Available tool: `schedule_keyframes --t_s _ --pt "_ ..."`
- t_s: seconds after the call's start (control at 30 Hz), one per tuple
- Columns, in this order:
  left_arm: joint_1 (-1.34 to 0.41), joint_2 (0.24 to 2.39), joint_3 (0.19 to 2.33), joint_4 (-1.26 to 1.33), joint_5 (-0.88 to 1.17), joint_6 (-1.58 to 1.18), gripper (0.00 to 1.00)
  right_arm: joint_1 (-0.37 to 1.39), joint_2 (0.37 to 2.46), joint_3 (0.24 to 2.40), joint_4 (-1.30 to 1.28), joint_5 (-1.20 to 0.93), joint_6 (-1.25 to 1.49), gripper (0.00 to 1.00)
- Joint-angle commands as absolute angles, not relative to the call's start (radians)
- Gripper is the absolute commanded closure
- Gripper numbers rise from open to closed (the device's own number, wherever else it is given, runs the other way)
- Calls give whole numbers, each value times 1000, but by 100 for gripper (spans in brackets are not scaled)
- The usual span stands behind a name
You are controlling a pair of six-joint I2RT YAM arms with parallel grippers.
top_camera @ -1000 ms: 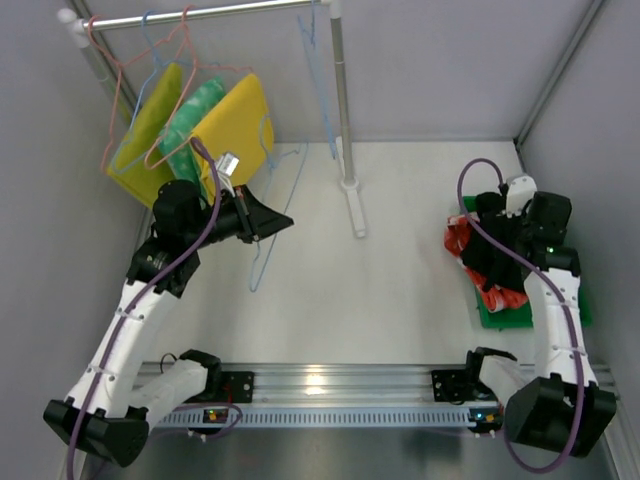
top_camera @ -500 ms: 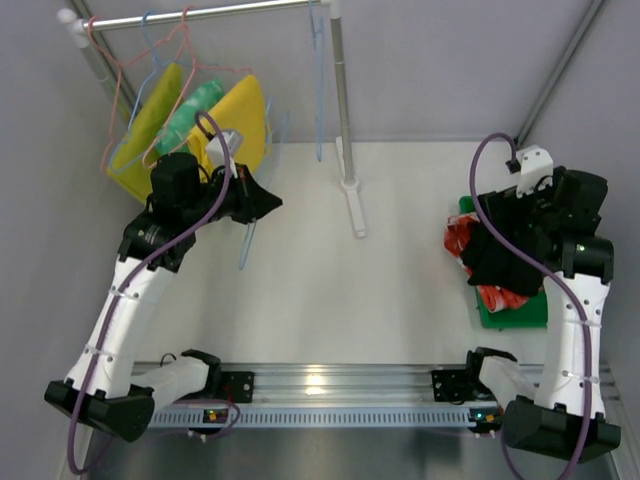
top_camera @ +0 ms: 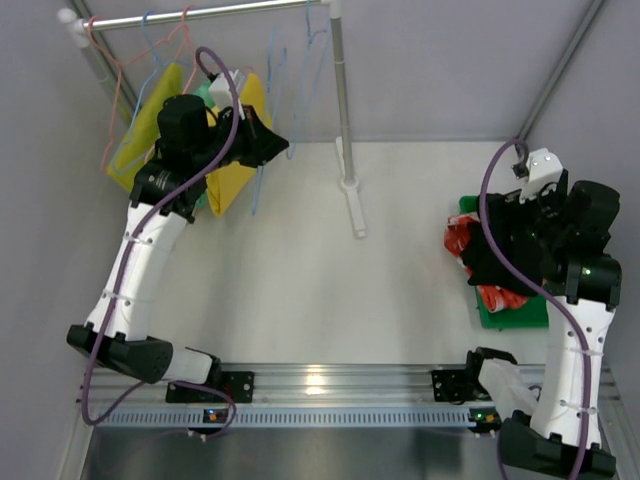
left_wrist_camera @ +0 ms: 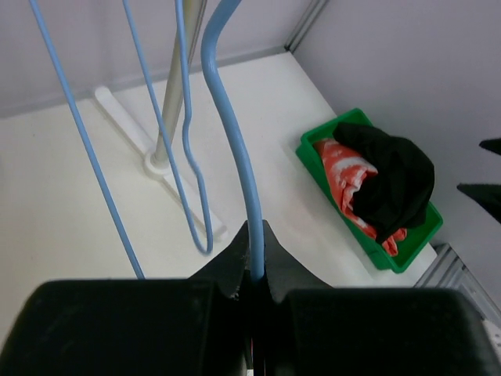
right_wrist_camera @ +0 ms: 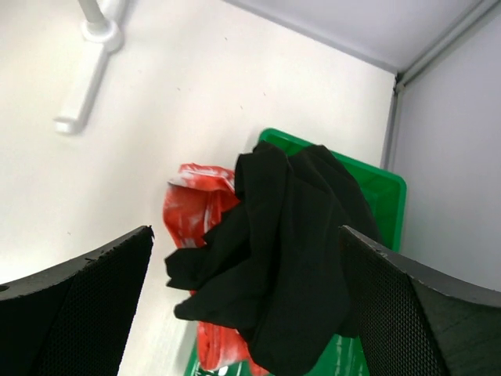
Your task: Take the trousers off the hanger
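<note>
While left gripper (left_wrist_camera: 256,241) clamps blue hanger (left_wrist_camera: 235,141) well apart from green bin (right_wrist_camera: 387,196), right gripper (right_wrist_camera: 243,290) gapes wide above bin; black trousers (right_wrist_camera: 290,227) heaped over red trousers (right_wrist_camera: 190,210) in bin.

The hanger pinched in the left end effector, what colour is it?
Light blue. The hanger shows best in the left wrist view.
</note>
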State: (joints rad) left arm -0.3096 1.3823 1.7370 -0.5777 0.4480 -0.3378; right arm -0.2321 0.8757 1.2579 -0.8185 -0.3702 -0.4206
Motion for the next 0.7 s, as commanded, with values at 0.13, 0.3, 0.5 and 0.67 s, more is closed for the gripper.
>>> schedule_keyframes --t_s 0.13,0.3,0.5,0.67 --pt "-311 1568 1997 -479 399 -345 100 -245 877 1312 -753 -475 -312 0" --pt "-302 1673 2091 -431 351 -359 100 -245 873 1313 -752 -491 -288 0" --pt "-241 1746 2095 -335 382 -455 100 -245 858 1298 -752 -499 -282 0" --pt "-201 1828 2155 -305 462 -550 100 -245 844 1273 -749 -500 -281 0"
